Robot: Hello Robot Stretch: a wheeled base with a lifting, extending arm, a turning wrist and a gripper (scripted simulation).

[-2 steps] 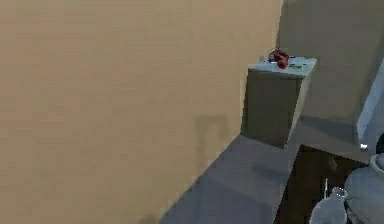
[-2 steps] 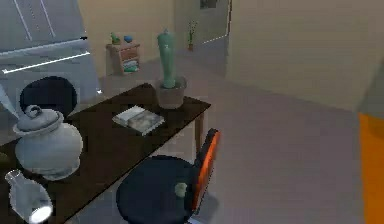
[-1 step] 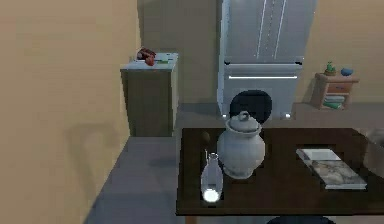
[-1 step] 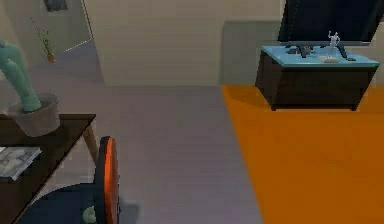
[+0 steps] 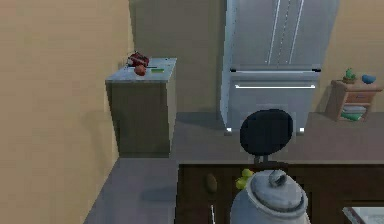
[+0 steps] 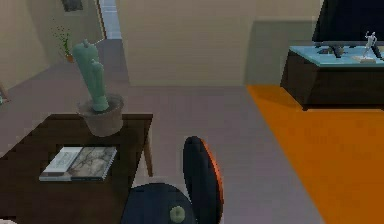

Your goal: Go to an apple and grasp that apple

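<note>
In the forward view a grey-green counter cabinet (image 5: 143, 110) stands against the tan wall. On its top sit a dark red thing (image 5: 137, 62) and a small green blob (image 5: 157, 70). Closer, on the dark table (image 5: 200, 195) at the bottom edge, lies a small yellow-green roundish thing (image 5: 245, 180), which may be an apple. A brownish blob (image 5: 212, 182) rests to its left, and a grey lidded pot (image 5: 270, 198) stands to its right.
A black office chair (image 5: 268, 133) stands between the table and a steel fridge (image 5: 272, 65). A small wooden shelf (image 5: 355, 98) is at the right. In the arm side view a potted cactus (image 6: 97, 95) and a magazine (image 6: 80, 163) rest on a dark table (image 6: 30, 170). Also there are a red-edged dark chair (image 6: 200, 180), an orange carpet (image 6: 330, 150) and a dark TV stand (image 6: 335, 75).
</note>
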